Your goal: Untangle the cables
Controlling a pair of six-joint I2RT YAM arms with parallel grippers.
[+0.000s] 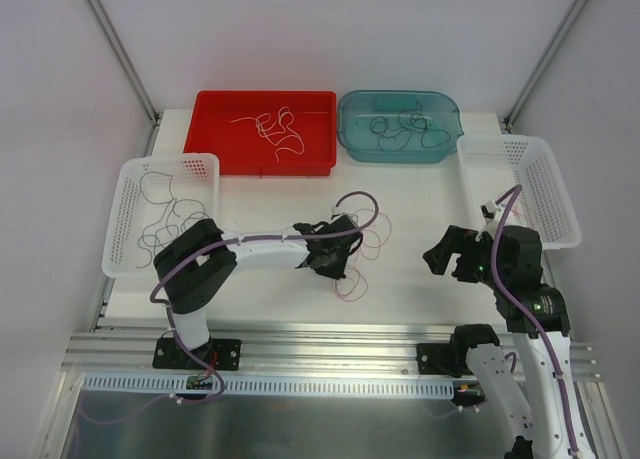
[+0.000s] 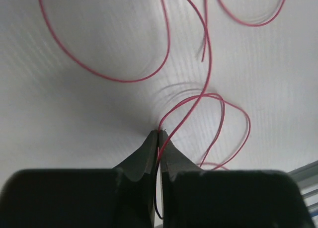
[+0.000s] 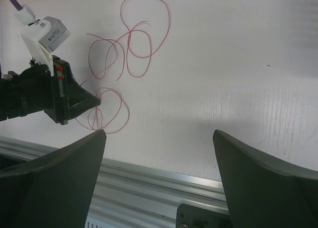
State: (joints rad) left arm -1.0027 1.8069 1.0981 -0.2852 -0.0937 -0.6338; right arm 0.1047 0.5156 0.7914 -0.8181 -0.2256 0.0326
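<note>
**Q:** What is held in the left gripper [image 2: 158, 134]?

**A:** One strand of the red-pink hair-thin cables [image 2: 209, 59] is pinched between its black fingertips, which are pressed together at the points. The pinch is seen close above the white corrugated table [image 1: 420, 199], near the middle of its front half. From the tips, the strand is carried up and away in a long curve.

**Q:** And where are the rest of those cables found?

**A:** They are spread on the table around and beyond the left gripper. Several loose overlapping loops are seen there, and a smaller loop lies just beside the fingertips. In the right wrist view the loops are crossed over one another.

**Q:** How is the right gripper [image 1: 437, 254] pictured?

**A:** It is shown spread wide, with nothing between its fingers. It is held over bare table, well apart from the pink loops and turned toward them.

**Q:** What else is recorded?

**A:** At the far edge, white thin wires [image 1: 275, 129] are seen in a red rectangular plastic tray [image 1: 210, 139]. Black thin wires [image 1: 405, 129] are seen in a translucent teal tray [image 1: 450, 119] just beside it. Dark thin wires [image 1: 165, 214] are curled in a white perforated basket [image 1: 125, 199] at the left. A second white basket [image 1: 530, 179] is placed at the right.
</note>
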